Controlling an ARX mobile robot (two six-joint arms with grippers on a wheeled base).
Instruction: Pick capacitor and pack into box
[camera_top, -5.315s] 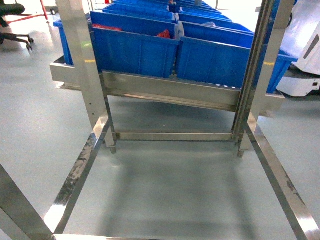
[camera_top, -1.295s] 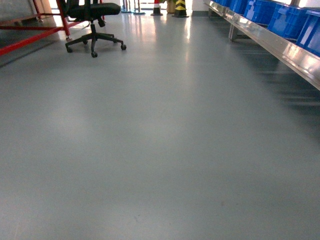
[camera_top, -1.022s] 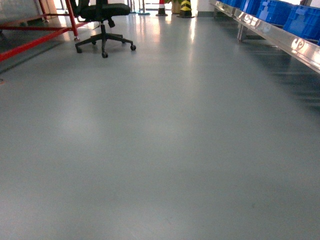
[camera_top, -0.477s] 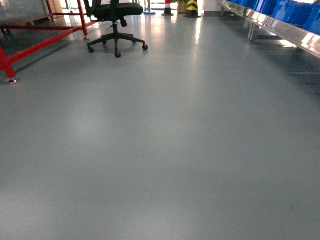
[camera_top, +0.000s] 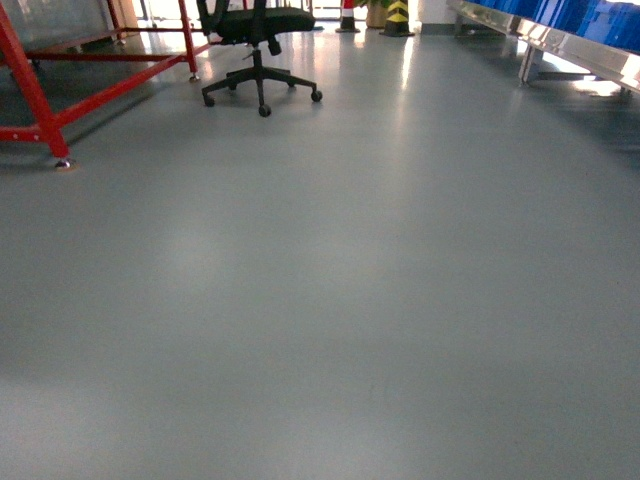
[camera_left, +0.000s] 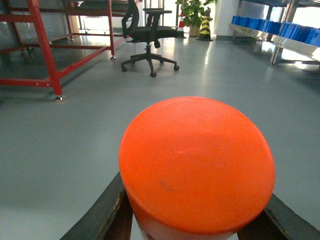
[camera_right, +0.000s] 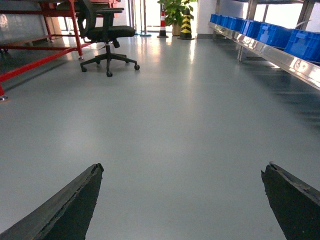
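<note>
Two dark fingers of the left gripper are pressed against either side of a big orange-topped cylinder, the capacitor, and its round orange face fills the lower middle of the left wrist view. The jaws are closed in on it, snug to its flanks; its pale lower body just peeks out beneath the orange cap at the bottom edge.

Over on the right wrist view, the right gripper has its jaws spread wide, one dark fingertip low left, the other low right, nothing but grey floor between them. It grips nothing.

Now for landmarks, take the black office chair. From the head view it stands on its castors at the top, left of centre. To the left of the chair runs a red metal frame, one foot planted on the floor. To the right of the chair, farther back, stand a red-and-white cone, a yellow-and-black striped post and a green plant. Well to the right of the chair, a steel rack carries a row of blue bins. The box appears in none of the views, and neither arm shows in the head view.
</note>
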